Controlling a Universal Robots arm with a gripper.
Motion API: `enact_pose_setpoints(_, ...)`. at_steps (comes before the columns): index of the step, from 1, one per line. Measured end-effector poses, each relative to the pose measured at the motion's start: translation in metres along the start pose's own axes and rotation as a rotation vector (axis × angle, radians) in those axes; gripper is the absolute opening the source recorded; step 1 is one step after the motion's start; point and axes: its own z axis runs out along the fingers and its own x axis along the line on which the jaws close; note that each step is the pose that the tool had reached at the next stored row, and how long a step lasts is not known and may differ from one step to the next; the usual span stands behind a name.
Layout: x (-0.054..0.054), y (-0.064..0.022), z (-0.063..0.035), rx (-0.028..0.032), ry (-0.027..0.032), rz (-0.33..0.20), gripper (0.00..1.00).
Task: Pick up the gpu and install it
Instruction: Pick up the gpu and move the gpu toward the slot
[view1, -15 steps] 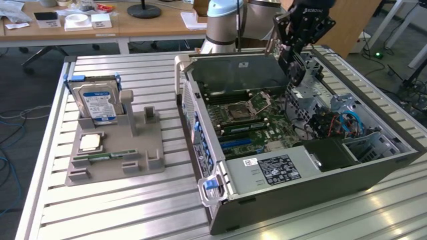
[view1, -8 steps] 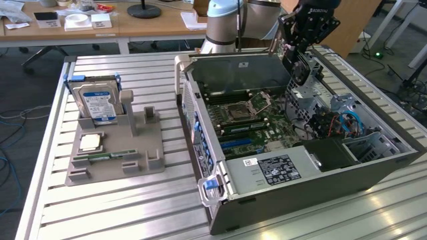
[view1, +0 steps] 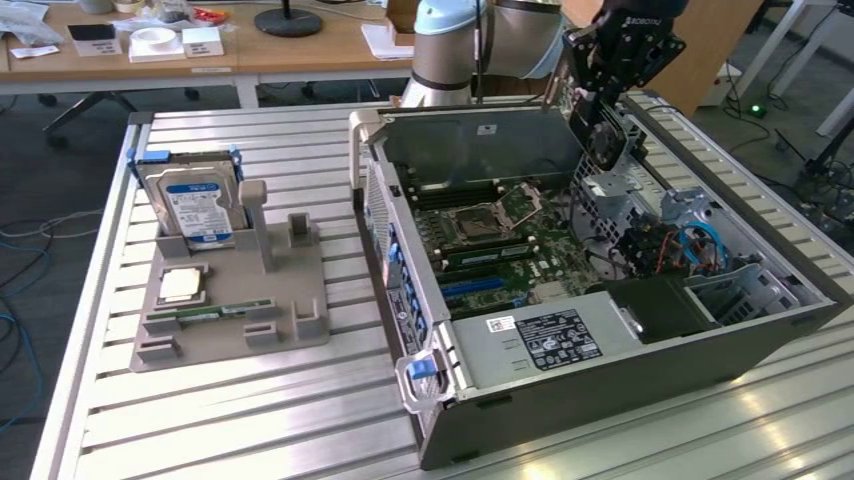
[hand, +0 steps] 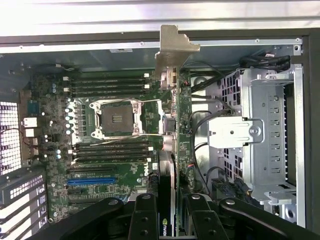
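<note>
Black fingers (hand: 145, 220) of the gripper (hand: 171, 222) stand on either side of the gpu (hand: 173, 100), partly closed and clamped on the card. The card is seen edge-on, with its silvery bracket (hand: 176, 50) at the end away from the gripper. Beyond it lies the motherboard (hand: 132, 170). In the upper right of the exterior view, the card hangs upright over the open computer case (view1: 601, 390). It is well apart from the grey parts holder (view1: 227, 330) carrying the hard drive (view1: 198, 205).

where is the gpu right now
The gpu is gripped edge-on in the claw, above the far end of the open computer case at the exterior view's upper right, over the edge of the motherboard beside the metal drive cage.
</note>
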Motion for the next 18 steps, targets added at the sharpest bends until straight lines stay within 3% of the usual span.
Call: enact_pose_setpoints(18,-0.011,0.0007,0.0009,-0.0001,0.001,-0.006,0.26)
